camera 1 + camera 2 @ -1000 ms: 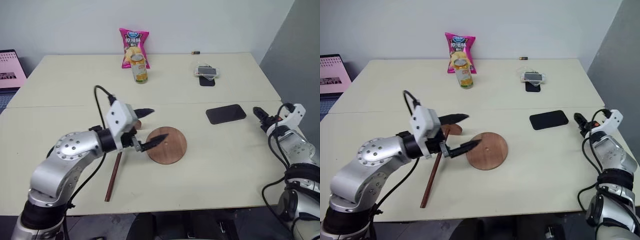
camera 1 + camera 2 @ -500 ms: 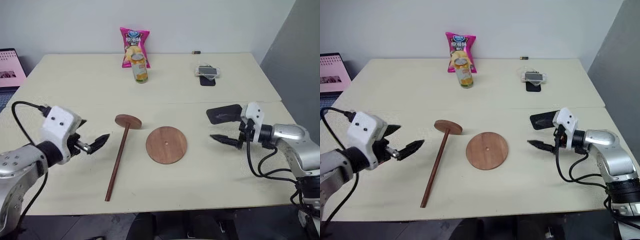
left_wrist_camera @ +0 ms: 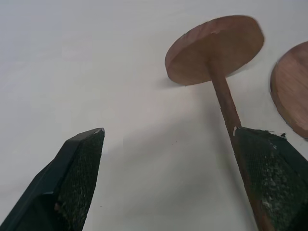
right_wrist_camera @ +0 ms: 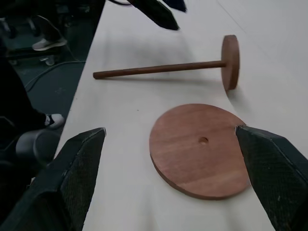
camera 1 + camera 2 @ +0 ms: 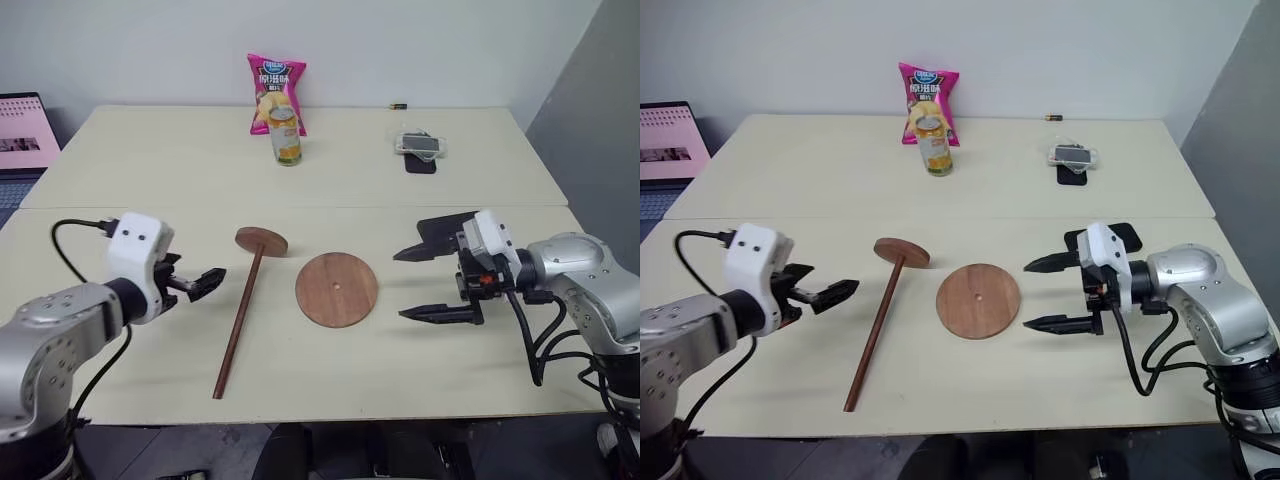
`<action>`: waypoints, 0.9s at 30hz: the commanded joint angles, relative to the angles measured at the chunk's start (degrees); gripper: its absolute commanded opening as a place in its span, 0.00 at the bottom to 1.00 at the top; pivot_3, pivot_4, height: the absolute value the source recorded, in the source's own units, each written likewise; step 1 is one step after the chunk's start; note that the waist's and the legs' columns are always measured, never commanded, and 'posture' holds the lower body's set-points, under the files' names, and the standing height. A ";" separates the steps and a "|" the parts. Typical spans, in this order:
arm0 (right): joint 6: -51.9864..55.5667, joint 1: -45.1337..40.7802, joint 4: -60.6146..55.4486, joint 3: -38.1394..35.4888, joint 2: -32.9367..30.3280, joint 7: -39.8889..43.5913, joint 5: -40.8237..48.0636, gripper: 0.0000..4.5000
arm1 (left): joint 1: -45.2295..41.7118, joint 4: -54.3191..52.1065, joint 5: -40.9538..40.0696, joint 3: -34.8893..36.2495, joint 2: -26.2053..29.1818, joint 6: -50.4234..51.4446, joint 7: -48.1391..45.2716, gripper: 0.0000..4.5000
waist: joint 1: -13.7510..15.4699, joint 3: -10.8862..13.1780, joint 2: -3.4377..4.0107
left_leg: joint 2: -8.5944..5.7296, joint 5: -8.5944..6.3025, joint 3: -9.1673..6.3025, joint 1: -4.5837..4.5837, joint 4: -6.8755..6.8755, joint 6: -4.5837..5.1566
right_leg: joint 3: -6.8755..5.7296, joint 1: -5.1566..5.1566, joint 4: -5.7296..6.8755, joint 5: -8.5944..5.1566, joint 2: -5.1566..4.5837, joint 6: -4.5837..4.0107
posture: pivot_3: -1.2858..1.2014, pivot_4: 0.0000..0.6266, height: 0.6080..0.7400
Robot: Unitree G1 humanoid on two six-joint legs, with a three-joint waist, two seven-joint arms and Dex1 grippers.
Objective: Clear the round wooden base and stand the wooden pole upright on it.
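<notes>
The round wooden base [image 5: 337, 289] lies flat mid-table with a bare top and a small centre hole. Left of it the wooden pole [image 5: 240, 318] lies on its side, its disc end [image 5: 261, 240] toward the far side. My left gripper [image 5: 198, 280] hovers open just left of the pole, pointing at it, and holds nothing. My right gripper [image 5: 400, 285] hangs open just right of the base, its fingers pointing left, one above the other. In the right wrist view the base [image 4: 199, 149] sits between my fingers [image 4: 79, 168], with the pole [image 4: 159, 69] beyond.
At the far side stand a pink crisp bag [image 5: 276, 92] and a can [image 5: 286, 137]. A phone on a dark pad [image 5: 420, 147] lies far right. A black flat slab [image 5: 440, 226] sits behind my right gripper. A laptop [image 5: 25, 135] is at the left edge.
My left gripper has drawn back to the left, from over the base to beside the pole. My right gripper has swung in from the table's right edge to just beside the base, fingers now pointing left.
</notes>
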 commanded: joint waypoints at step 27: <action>2.02 3.65 -7.00 -0.11 0.85 -6.67 -0.29 1.00 | -13.77 10.86 6.44 -14.10 -11.59 7.89 7.33 0.90 | -0.21 -0.01 -0.03 | -0.03 0.14 0.03 0.01 0.04 -0.25 | 0.05 -0.03 0.07 0.01 -0.03 0.00 | 0.52 0.24 1.00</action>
